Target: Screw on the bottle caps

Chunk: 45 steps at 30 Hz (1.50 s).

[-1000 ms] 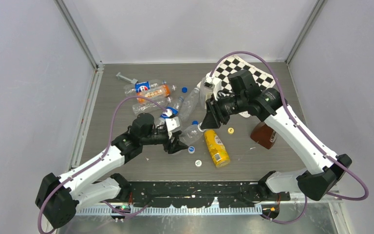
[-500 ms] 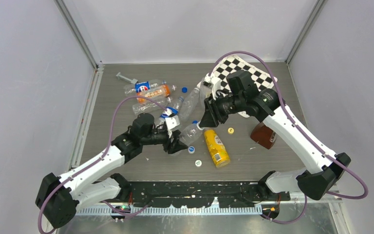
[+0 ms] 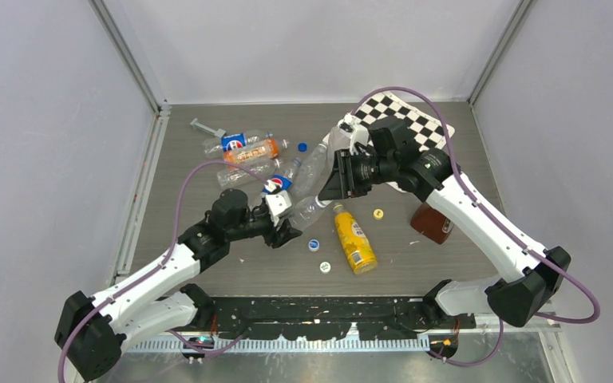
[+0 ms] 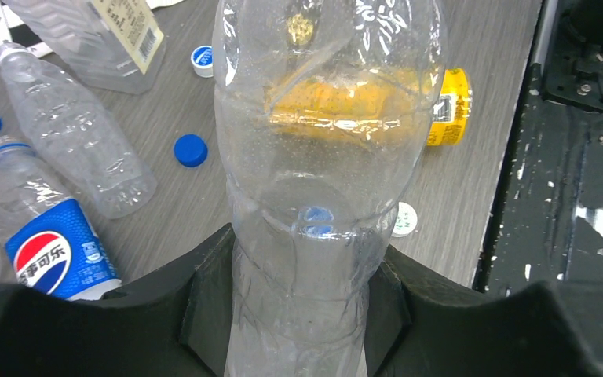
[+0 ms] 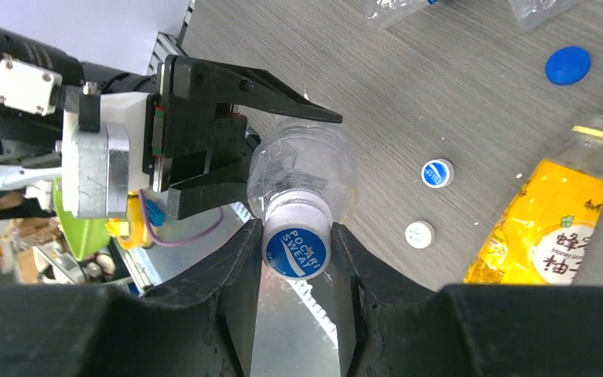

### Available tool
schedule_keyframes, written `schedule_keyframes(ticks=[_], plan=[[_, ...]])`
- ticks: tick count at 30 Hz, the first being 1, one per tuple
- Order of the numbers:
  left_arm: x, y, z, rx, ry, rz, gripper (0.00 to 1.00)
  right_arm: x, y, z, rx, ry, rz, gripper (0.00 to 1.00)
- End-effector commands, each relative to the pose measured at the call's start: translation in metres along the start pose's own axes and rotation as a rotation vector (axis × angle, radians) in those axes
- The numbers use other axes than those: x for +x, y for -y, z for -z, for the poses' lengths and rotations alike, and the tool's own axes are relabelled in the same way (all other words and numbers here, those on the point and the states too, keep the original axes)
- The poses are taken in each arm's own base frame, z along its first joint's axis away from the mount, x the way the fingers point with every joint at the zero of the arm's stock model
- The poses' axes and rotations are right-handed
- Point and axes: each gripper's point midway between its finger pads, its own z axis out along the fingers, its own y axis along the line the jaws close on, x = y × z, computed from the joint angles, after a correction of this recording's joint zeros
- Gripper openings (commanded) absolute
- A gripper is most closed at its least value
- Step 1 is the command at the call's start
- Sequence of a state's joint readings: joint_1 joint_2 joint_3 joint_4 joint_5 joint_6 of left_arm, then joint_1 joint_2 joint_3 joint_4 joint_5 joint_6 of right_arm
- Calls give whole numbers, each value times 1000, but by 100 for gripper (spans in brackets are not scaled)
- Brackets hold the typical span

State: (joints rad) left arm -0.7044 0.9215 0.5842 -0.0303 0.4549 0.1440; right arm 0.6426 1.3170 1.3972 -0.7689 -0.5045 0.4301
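Note:
My left gripper [image 3: 286, 227] is shut on the lower body of a clear slim bottle [image 3: 307, 209] and holds it off the table, tilted toward the right arm. In the left wrist view the bottle [image 4: 326, 118] fills the frame between the black fingers [image 4: 204, 290]. My right gripper [image 3: 327, 190] is shut on a blue-and-white cap [image 5: 296, 247] that sits on the mouth of this bottle [image 5: 306, 161]. Loose caps lie on the table: a blue-and-white one [image 3: 314, 245], a white one [image 3: 325, 266], a yellow one [image 3: 378, 214] and a blue one [image 3: 302, 147].
A yellow bottle [image 3: 353, 242] lies just right of the held bottle. Pepsi-labelled bottles [image 3: 239, 141] and another clear bottle [image 3: 313, 166] lie at the back left. A checkerboard [image 3: 407, 120] and a brown object [image 3: 433, 221] lie near the right arm.
The held bottle has shifted slightly back and left. My right gripper has moved left with the bottle's mouth, and my left arm has drawn back a little.

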Motion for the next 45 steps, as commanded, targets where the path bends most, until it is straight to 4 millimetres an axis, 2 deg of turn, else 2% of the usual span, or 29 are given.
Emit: schedule_keyframes(ticks=[1, 6, 13, 20, 30, 33, 36, 39, 45], plan=[[-88, -7, 9, -46, 299, -212, 0, 11, -9, -18, -7, -65, -151, 1], [-90, -13, 11, -86, 311, -230, 0, 11, 4, -22, 79, -39, -266, 1], [-89, -21, 10, -134, 322, -235, 0, -1, 10, -22, 145, 43, -367, 4], [-86, -29, 9, -181, 319, -236, 0, -12, 14, -20, 188, 99, -415, 12], [-78, -33, 6, -198, 293, -225, 0, -28, 7, -10, 181, 163, -398, 27], [-75, -33, 5, -193, 281, -222, 0, -35, 3, -6, 173, 180, -380, 38], [-74, -33, 4, -191, 275, -220, 0, -39, 0, -2, 168, 195, -372, 44], [-72, -32, 3, -187, 268, -219, 0, -42, -3, 0, 161, 203, -371, 56], [-69, -32, 1, -178, 253, -211, 0, -47, -7, 4, 154, 220, -362, 70]])
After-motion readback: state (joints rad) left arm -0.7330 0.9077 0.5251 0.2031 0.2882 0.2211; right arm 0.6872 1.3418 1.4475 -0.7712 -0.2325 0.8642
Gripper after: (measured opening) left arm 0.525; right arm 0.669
